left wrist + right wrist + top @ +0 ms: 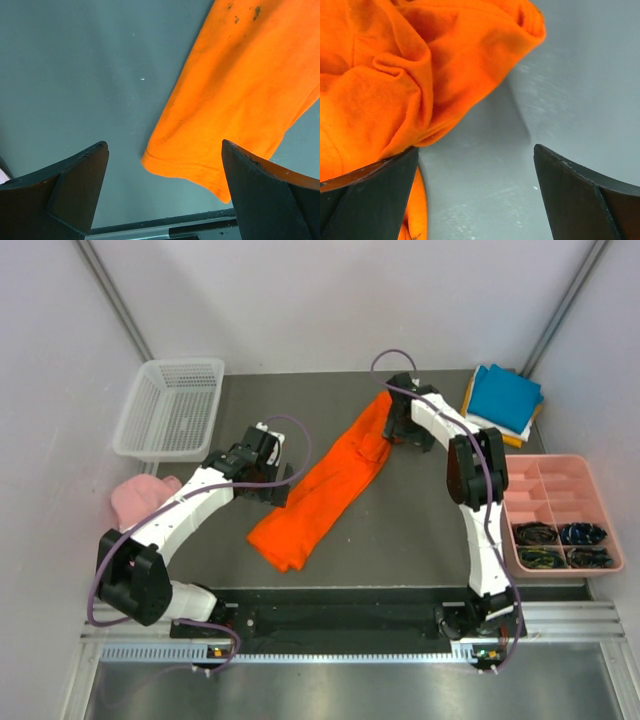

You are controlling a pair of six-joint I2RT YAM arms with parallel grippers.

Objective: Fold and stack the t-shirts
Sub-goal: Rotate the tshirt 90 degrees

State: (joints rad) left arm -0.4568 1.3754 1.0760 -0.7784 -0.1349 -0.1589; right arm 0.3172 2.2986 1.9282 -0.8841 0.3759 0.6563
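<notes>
orange shirt (325, 485): long diagonal strip across the middle of the desk (410, 540), narrow bunched end far, wider end near.
left fingers (75, 190): spread wide, holding nothing, above the desk by a hemmed edge of the shirt.
right fingers (590, 195): spread wide at the shirt's far end, bunched cloth at one finger, bare desk under the other.
folded stack (505, 400): far right corner, teal on top, white and yellow edges beneath.
crumpled cloth: pink, at the left edge beside the left arm.
</notes>
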